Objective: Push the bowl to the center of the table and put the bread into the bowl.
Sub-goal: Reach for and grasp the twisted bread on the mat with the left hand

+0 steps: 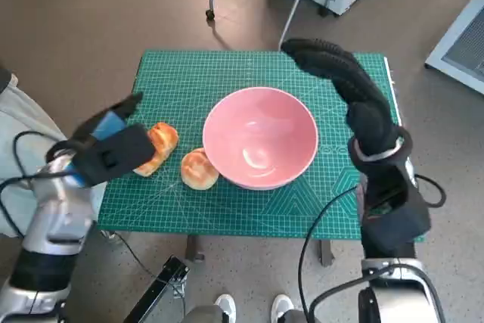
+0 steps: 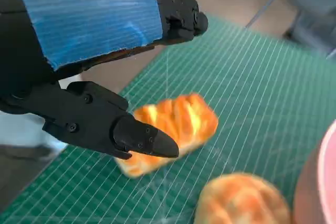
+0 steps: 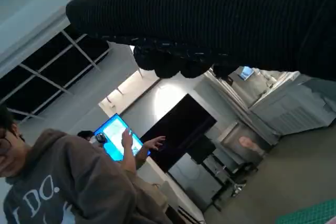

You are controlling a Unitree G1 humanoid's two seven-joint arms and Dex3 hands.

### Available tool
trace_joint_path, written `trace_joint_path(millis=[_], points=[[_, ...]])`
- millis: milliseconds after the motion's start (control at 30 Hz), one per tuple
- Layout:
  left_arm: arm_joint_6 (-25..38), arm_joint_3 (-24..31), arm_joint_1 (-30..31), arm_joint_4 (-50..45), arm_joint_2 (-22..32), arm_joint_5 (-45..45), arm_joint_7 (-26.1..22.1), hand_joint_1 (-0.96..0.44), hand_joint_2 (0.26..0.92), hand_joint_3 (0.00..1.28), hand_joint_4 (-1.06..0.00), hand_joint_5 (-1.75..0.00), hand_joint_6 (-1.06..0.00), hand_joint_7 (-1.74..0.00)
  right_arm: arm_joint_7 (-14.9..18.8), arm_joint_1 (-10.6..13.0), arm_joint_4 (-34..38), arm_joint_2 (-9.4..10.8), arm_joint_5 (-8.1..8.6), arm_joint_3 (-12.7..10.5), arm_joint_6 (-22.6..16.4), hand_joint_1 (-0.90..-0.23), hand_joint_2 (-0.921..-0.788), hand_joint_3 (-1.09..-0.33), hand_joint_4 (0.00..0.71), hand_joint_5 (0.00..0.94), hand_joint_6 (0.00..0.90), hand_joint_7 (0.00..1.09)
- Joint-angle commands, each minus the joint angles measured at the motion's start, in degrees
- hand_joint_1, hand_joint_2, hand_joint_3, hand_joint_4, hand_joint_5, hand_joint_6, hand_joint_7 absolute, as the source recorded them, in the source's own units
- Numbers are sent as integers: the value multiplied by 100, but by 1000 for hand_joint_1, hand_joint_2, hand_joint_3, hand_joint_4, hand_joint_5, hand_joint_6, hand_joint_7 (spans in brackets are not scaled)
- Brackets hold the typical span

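While the bowl sits mid-table: two pieces of bread lie beside it, neither inside
Bowl: pink bowl [image 1: 261,138] stands upright near the middle of the green mat [image 1: 189,81]; nothing shows in it but a sheen on its floor; its rim edges into the left wrist view [image 2: 320,182]
Long bread: glazed, ridged loaf [image 1: 155,147] lies on the mat toward the robot's left, apart from the bowl; seen closer from the left wrist [image 2: 173,129]
Round bread: round bun [image 1: 200,169] lies on the mat just beside the bowl's rim, between the loaf and the bowl; whether it touches the rim cannot be told; also in the left wrist view [image 2: 241,200]
Left hand: blue-taped hand [image 1: 110,149] hangs over the mat's left edge just above the loaf, fingers [image 2: 142,137] spread apart with nothing between them; one dark fingertip overlaps the loaf in the wrist view, contact unclear
Right hand: gloved hand [image 1: 336,73] is raised over the far right part of the mat, beyond the bowl, fingers extended and holding nothing; in its own wrist view the glove [image 3: 220,19] is a dark band
Background: a person in a grey hooded top [image 3: 63,187] sits near a lit screen [image 3: 118,135]
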Motion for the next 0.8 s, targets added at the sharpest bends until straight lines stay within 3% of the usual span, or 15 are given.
trace_joint_path(millis=[33, 400, 800], points=[[130, -208, -238, 49, 108, 202, -134, -394, 807, 1, -22, -1, -86, 0, -122, 146, 10, -82, -94, 90, -16, -653, -921, -892, 251, 30, -1, 870], [99, -691, -584, 743, -59, 389, -274, -454, 817, 4, -42, -8, -108, -11, -188, 72, 249, -138, -58, 188, -192, -617, -921, -880, 246, 42, -1, 869], [-285, -955, -820, 2090, -684, 316, 316, -476, 826, 4, -115, -31, -155, -31, -218, -5, 555, -139, 17, 270, -402, -595, -921, -880, 240, 60, -1, 872]])
